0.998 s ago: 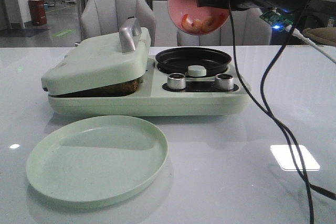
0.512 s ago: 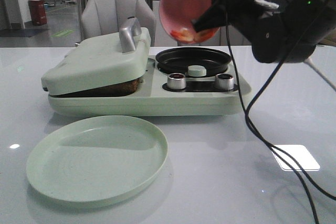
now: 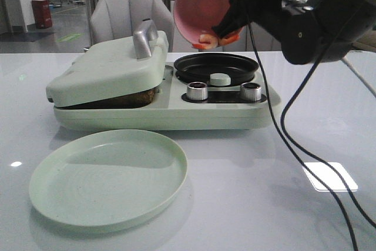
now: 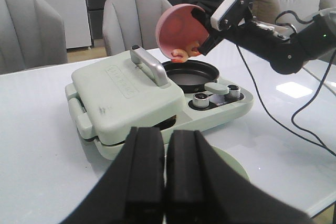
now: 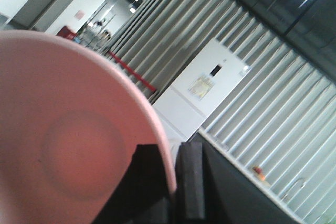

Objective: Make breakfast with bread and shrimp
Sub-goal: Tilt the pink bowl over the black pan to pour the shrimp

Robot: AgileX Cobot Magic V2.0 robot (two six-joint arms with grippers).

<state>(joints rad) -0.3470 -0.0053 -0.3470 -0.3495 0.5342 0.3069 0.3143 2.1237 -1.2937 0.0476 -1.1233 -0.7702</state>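
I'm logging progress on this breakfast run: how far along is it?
Done: bread sits in the press under its lowered lid. In hand: the right gripper tips the pink bowl above the black pan, shrimp at its rim. Left: shrimp into the pan; the green plate holds nothing. The left gripper is shut, idle.

Right arm: reaches in from the right, raised above table level.
Right gripper: fingers pinched on the rim of the pink bowl, holding it tipped.
Left gripper: fingers pressed together, holding nothing.
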